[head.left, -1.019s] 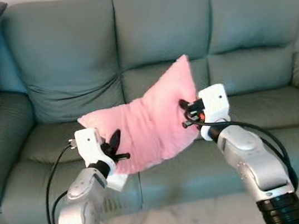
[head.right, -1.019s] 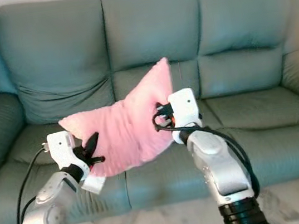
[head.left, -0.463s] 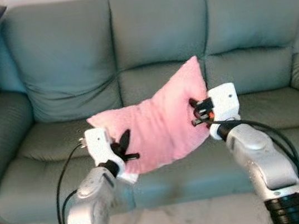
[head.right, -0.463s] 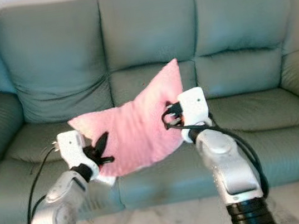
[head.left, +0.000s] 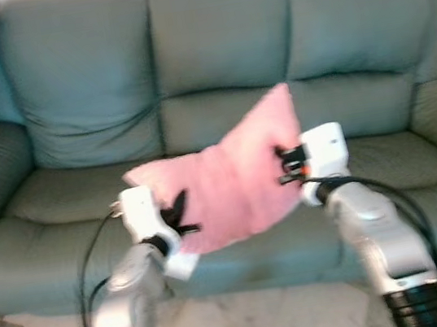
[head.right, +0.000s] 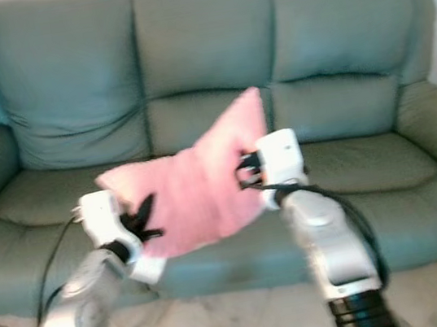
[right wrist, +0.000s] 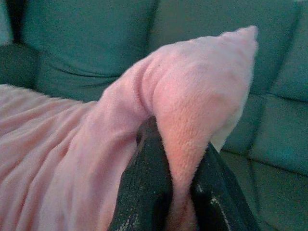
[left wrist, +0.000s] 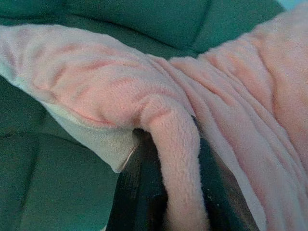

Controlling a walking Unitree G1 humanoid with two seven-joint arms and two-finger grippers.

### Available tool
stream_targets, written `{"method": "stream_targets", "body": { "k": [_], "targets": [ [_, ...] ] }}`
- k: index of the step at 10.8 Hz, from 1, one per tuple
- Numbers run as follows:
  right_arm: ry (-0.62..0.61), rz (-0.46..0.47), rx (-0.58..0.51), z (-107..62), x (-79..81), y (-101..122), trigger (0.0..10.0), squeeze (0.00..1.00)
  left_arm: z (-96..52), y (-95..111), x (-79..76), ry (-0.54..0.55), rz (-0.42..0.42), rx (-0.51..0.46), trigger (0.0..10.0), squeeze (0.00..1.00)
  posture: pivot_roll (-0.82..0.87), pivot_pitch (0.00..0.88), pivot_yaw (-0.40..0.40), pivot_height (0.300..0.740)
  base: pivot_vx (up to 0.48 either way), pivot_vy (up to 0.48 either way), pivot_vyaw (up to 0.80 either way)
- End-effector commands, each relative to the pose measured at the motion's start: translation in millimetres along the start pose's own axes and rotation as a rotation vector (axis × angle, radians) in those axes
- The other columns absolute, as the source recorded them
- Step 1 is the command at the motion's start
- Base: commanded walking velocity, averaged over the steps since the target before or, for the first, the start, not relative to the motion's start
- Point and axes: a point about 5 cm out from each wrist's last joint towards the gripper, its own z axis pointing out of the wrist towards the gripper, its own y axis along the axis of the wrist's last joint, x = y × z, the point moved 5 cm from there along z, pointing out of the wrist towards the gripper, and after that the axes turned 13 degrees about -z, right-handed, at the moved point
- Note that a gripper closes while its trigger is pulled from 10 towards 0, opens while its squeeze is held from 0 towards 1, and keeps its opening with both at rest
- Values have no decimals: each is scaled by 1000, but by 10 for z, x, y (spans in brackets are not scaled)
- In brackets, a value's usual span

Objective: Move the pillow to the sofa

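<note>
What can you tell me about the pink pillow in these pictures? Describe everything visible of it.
The pink pillow is soft and fleecy, with a paler underside showing at one edge. It hangs stretched and creased in front of the green sofa, one corner pointing up. The left gripper pinches a fold at its lower left edge, and the right gripper pinches the side below the raised corner.

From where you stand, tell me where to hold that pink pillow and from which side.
Grip the pink pillow by its two opposite edges, one from each side. It is soft and limp, so a pinched fold of fabric holds. The left gripper is shut on the lower left edge, the right gripper on the raised right edge, in front of the sofa.
</note>
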Motion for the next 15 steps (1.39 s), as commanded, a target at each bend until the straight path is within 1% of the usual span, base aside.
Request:
{"method": "stream_targets", "body": {
  "k": [1,6,7,8,13,15],
  "targets": [
    [-2,-17,-23,2,-42,75,10000,0,51,13,-159,-44,3,-5,10000,0,-161,0,-55,740,0,-330,0],
    [0,-16,-24,3,-35,76,10000,0,51,11,-150,-40,2,-5,10000,0,-162,0,-53,740,0,-325,0],
    [0,-15,-23,3,-30,73,10000,0,51,20,-147,-40,1,-10,10000,0,-162,0,-53,740,0,0,0],
    [0,-15,-22,2,-28,70,10000,0,45,46,-107,-22,-15,-28,10000,0,-162,0,-52,740,0,0,0],
    [-1,-13,-25,2,-26,70,10000,0,49,143,-74,-7,16,-80,10000,0,-165,0,-46,740,0,0,0],
    [0,-14,-31,-3,-26,78,10000,0,43,183,-54,3,24,-104,10000,0,-164,0,-44,740,341,298,0]
  ]
}}
